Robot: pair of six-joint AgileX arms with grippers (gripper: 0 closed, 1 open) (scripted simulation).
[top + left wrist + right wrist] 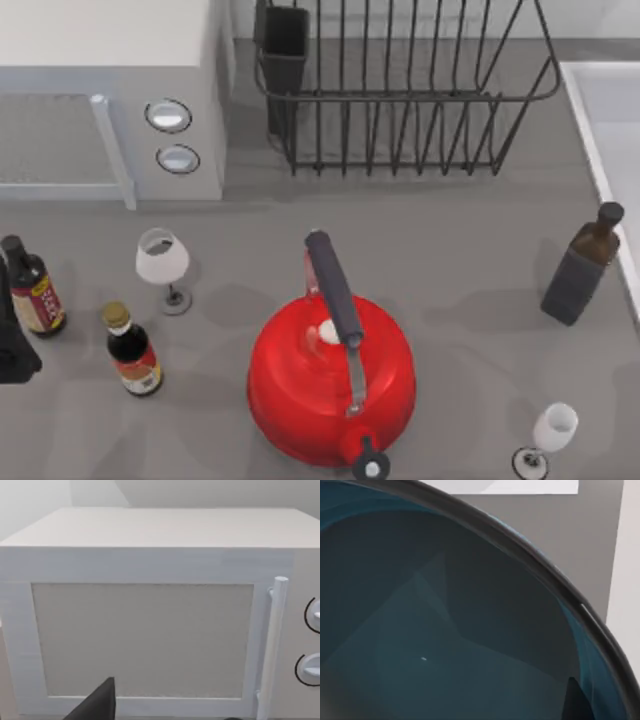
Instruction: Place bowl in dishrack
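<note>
The bowl (435, 630) is very close in the right wrist view, showing its blue inside and dark curved rim, so my right gripper is right at it. Grey table and a white surface lie beyond the rim. The dishrack (400, 90), black wire with upright bars and a dark rectangular cup (285, 45) at its left corner, stands at the back of the table. My left gripper (12, 345) is parked at the table's left edge, facing the microwave.
A white microwave (110, 100) fills the back left. A big red kettle (330, 375) sits front centre. Two wine glasses (163, 262) (550, 432), two sauce bottles (132, 352) (32, 290) and a dark bottle (583, 265) stand around it. A white surface (615, 130) runs along the right.
</note>
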